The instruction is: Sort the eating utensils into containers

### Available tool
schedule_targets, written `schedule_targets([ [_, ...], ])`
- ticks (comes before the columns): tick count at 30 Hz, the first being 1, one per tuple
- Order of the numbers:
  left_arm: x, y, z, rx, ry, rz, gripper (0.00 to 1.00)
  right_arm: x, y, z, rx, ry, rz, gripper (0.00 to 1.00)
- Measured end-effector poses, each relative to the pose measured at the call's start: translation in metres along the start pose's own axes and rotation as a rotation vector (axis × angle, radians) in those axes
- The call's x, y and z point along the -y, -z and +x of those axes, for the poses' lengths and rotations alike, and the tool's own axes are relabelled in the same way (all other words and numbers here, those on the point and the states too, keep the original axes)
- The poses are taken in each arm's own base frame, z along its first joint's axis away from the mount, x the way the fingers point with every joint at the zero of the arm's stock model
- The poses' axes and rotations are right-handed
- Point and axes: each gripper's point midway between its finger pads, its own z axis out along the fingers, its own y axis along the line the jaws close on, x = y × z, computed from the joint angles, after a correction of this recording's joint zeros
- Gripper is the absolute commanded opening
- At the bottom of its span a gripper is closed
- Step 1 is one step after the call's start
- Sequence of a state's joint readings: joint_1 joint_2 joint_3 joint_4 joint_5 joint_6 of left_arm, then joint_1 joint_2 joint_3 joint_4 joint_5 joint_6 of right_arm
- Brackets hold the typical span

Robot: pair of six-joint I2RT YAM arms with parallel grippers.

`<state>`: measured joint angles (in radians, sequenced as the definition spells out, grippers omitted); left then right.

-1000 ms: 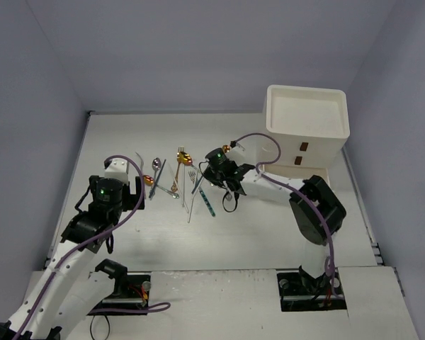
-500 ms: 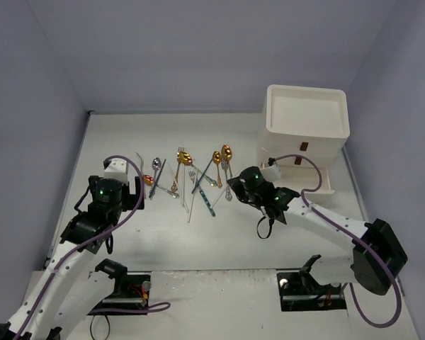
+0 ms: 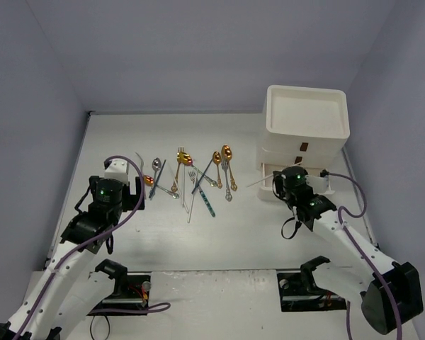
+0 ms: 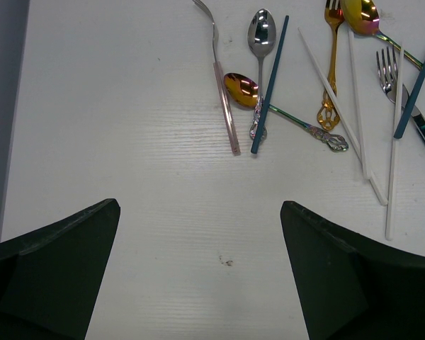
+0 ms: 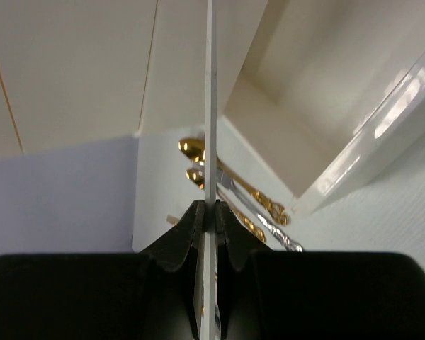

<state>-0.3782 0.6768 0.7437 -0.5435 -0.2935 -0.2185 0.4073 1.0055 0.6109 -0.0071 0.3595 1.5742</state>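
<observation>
Right gripper (image 5: pixel 211 216) pinched a white chopstick (image 5: pixel 211 106) whose long end ahead of the jaws could snag the drawer (image 5: pixel 361 156) rim and twist loose; left gripper (image 4: pixel 200 205) hung spread wide.

Cream-white cabinet (image 3: pixel 319 147), gold spoons (image 3: pixel 227 151), black fingers (image 5: pixel 188 234), seemingly white chopstick (image 5: pixel 211 85).

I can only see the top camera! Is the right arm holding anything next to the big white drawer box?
Observer: Yes. On the right wrist camera, the right arm's fingers are pinched shut on a thin white stick.
Operator: Is anything in the drawer?
Observer: Shiny gold spoons lie past the stick, but on the table beside the cream-white plastic cabinet.
Operator: What about the left arm?
Observer: Its wrist camera shows the left arm's fingers wide open above the white table, gripping nothing.
</observation>
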Motion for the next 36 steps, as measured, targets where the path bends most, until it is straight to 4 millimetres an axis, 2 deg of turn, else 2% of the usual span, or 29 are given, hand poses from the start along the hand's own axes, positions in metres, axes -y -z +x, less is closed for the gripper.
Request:
schedule_targets([
  [5,0.0,0.0,0.0,-0.002,-0.001,0.0,0.96,0.015,-0.022,-0.04,0.111,-0.054,0.077,0.0],
  [10,0.0,0.0,0.001,-0.004,-0.001,0.0,0.97,0.036,-0.043,-0.062,0.167,-0.058,0.173,0.0],
  [16,0.0,0.0,0.001,-0.004,-0.001,0.0,0.97,0.049,-0.056,-0.072,0.189,-0.058,0.234,0.04],
  [22,0.0,-0.001,0.001,-0.005,-0.002,0.0,0.96,0.057,-0.068,-0.072,0.187,-0.037,0.276,0.23],
  [24,0.0,-0.001,0.001,-0.005,-0.002,0.0,0.96,0.059,-0.07,-0.071,0.182,-0.031,0.285,0.26],
  [28,0.0,-0.001,0.001,-0.007,-0.003,-0.001,0.97,0.052,-0.072,-0.072,0.169,-0.005,0.276,0.34],
  [33,0.0,-0.001,0.001,-0.007,-0.003,0.0,0.97,0.028,-0.071,-0.068,0.132,0.074,0.22,0.44],
  [36,0.0,-0.001,0.001,-0.008,-0.003,0.0,0.96,0.011,-0.068,-0.06,0.101,0.164,0.179,0.47],
])
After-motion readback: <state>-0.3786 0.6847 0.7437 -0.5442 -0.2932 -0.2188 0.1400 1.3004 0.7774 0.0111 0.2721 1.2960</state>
